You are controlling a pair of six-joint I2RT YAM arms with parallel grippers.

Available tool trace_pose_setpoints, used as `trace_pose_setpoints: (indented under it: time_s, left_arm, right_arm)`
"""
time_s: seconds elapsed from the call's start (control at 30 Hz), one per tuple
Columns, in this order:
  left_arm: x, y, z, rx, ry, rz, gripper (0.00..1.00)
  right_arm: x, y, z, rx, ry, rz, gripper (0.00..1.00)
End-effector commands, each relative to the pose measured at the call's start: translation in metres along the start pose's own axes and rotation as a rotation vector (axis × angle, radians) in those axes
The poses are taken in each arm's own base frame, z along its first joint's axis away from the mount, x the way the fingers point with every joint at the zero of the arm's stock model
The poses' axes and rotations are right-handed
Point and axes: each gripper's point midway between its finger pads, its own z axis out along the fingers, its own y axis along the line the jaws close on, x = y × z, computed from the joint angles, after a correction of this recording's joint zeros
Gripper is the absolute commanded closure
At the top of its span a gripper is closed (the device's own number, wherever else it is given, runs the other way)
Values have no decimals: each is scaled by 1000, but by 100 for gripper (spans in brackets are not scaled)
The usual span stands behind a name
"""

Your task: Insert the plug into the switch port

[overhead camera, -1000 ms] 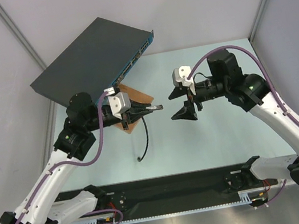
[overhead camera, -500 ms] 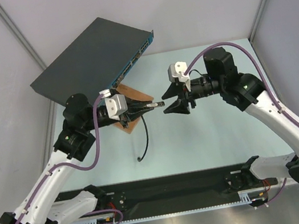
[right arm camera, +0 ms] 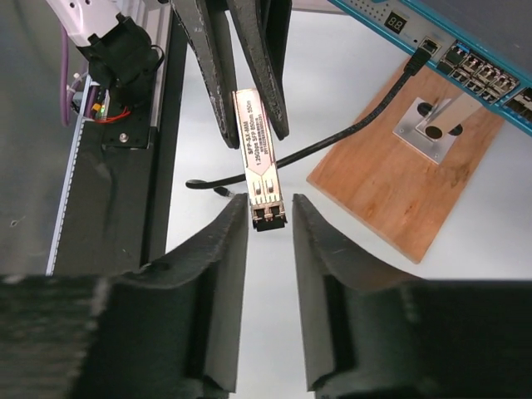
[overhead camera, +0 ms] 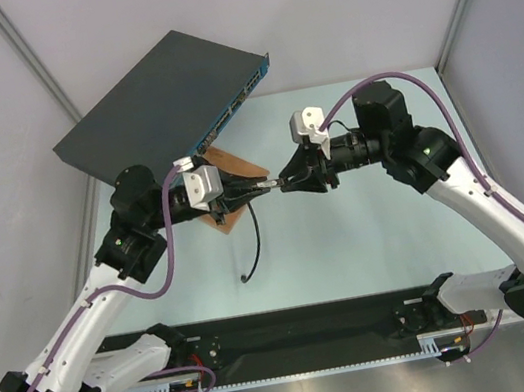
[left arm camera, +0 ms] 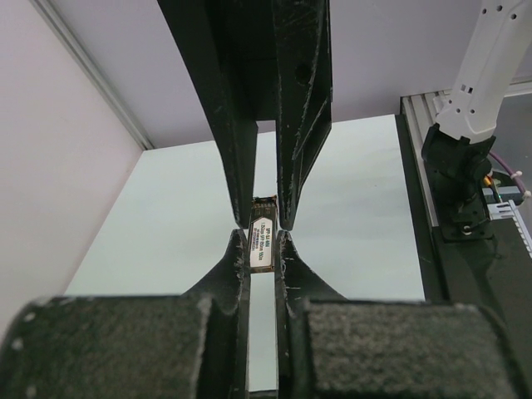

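The switch (overhead camera: 158,97), a flat dark grey box with a teal-blue socket face, stands tilted at the back left; its face also shows in the right wrist view (right arm camera: 465,41). My left gripper (overhead camera: 270,185) is shut on the plug (overhead camera: 267,186), a small metal module with a white label (left arm camera: 263,241), held above the table. My right gripper (overhead camera: 290,179) is open, and its fingertips (right arm camera: 237,216) straddle the free end of the plug (right arm camera: 258,158). The near finger sits close against the plug; a gap shows on the other side.
A brown wooden board (overhead camera: 237,185) with a metal bracket (right arm camera: 432,125) lies under the switch's front edge. A black cable (overhead camera: 254,248) runs from a switch socket (right arm camera: 428,48) across the table. The enclosure walls stand on both sides.
My right gripper has moved left towards the left gripper, and its open fingers now reach around the plug's free end. The left gripper has edged slightly, still holding the plug.
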Motion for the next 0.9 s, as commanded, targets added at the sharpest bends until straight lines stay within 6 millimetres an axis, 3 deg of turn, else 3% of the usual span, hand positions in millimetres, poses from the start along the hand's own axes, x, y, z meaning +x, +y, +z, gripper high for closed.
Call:
trace_pose_setpoints:
  time_s: [0.0, 0.07, 0.17, 0.2, 0.3, 0.37, 0.4, 0.43, 0.47, 0.53, 0.6, 0.63, 0.7, 0.73, 0.77, 0.8, 0.87]
  left_arm:
    - [-21, -3, -1, 13, -68, 62, 100]
    - [-22, -3, -2, 9, -70, 66, 100]
    - [-23, -3, -2, 7, -73, 63, 100]
    - [-24, -3, -2, 5, -74, 64, 100]
    - [-23, -3, -2, 4, -71, 63, 100]
    - [-23, -2, -3, -2, -69, 63, 100]
    - [-22, 1, -3, -20, -61, 58, 93]
    - [-25, 3, -4, -35, -64, 57, 80]
    - [-28, 7, -5, -69, -66, 13, 43]
    - [-41, 21, -7, -151, -79, -51, 19]
    - [-45, 31, -10, -216, -73, -138, 9]
    - [-51, 40, -13, -259, -84, -172, 4]
    - [-60, 54, -26, -325, -134, -249, 0]
    - [-61, 61, -33, -362, -151, -274, 0]
    - [-64, 66, -39, -388, -173, -337, 0]
    - [-65, 85, -56, -465, -191, -347, 0]
    - [-66, 97, -74, -529, -225, -399, 0]
  right_arm:
    - [-22, -3, -2, 12, -45, -53, 69]
    - [-19, -4, -1, 17, -37, -46, 75]
    - [-17, -8, 0, 37, -27, -32, 63]
    - [-18, -8, -1, 41, -28, -33, 63]
    - [-20, -8, -1, 37, -35, -31, 75]
    - [-22, -9, -1, 44, -41, -22, 96]
    - [-23, -10, -2, 54, -44, -16, 100]
    - [-23, -17, -3, 84, -44, -9, 100]
    - [-23, -21, -3, 106, -45, 26, 100]
    - [-17, -43, -8, 187, -34, 62, 100]
    - [-14, -62, -12, 262, -17, 92, 100]
    - [2, -81, -11, 330, 36, 127, 100]
    - [3, -98, -16, 387, 77, 138, 100]
    - [18, -111, -12, 411, 115, 166, 100]
    - [20, -118, -14, 430, 128, 171, 100]
    - [24, -124, -13, 446, 144, 180, 100]
    - [32, -141, -11, 488, 180, 184, 100]
